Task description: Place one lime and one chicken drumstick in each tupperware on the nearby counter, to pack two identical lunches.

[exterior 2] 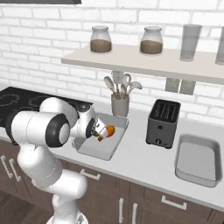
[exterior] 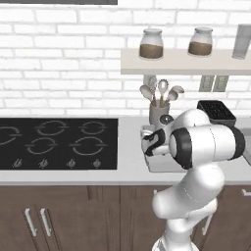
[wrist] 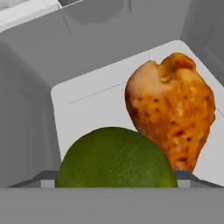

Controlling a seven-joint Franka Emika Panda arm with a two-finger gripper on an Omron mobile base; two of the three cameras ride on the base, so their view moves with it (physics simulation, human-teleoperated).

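Note:
My gripper [exterior 2: 96, 132] reaches down into a grey tupperware [exterior 2: 98, 151] on the counter [exterior 2: 135, 162], just in front of the utensil holder. Its jaws stand wide, shut on a round green lime [wrist: 114, 155] that fills the space between the fingertips. The lime [exterior 2: 95, 133] hangs just over the tupperware floor [wrist: 87, 105]. An orange-brown chicken drumstick [wrist: 175, 113] lies on that floor right beside the lime, also visible as the drumstick [exterior 2: 108, 130] next to the hand. A second grey tupperware [exterior 2: 197, 159] stands empty at the right of the counter. From the left, the gripper [exterior: 148, 144] is largely hidden by the arm.
A black toaster [exterior 2: 162, 117] stands between the two containers. A grey holder with spoons [exterior 2: 120, 103] is against the wall behind the near tupperware. The black cooktop [exterior: 59, 143] lies to the left. A shelf with jars [exterior 2: 131, 61] overhangs the counter.

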